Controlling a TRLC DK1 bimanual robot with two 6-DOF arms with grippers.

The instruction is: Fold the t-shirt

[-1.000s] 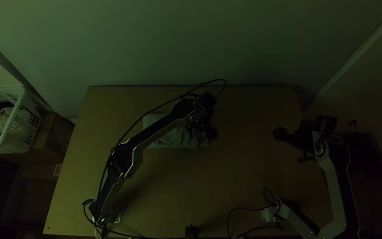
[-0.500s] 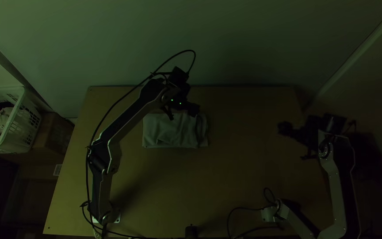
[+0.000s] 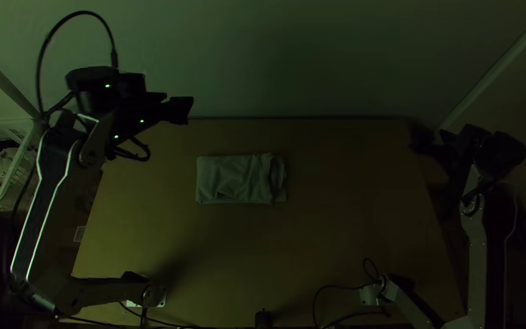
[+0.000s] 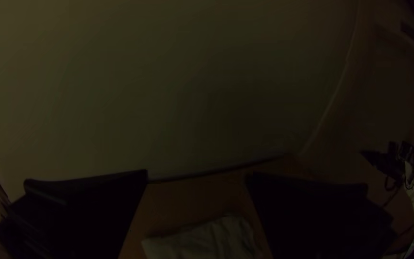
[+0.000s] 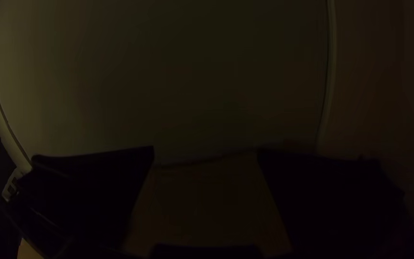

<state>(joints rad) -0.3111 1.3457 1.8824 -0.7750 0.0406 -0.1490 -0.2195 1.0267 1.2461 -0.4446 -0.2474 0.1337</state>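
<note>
A pale wall (image 3: 312, 61) rises behind your light wooden desk (image 3: 336, 244). Your left claw (image 3: 184, 111) hangs by the desk's far left corner, fingers apart with nothing between the tips; your right claw (image 3: 419, 145), near the far right corner, is spread too. Between them, well apart from both and nearer your left, the t-shirt (image 3: 235, 180) lies on the desk, folded into a slightly wrinkled rectangle; you can't tell how many folds. Past the left edge you have a white basket (image 3: 16, 198) holding cloth (image 3: 4, 163).
</note>
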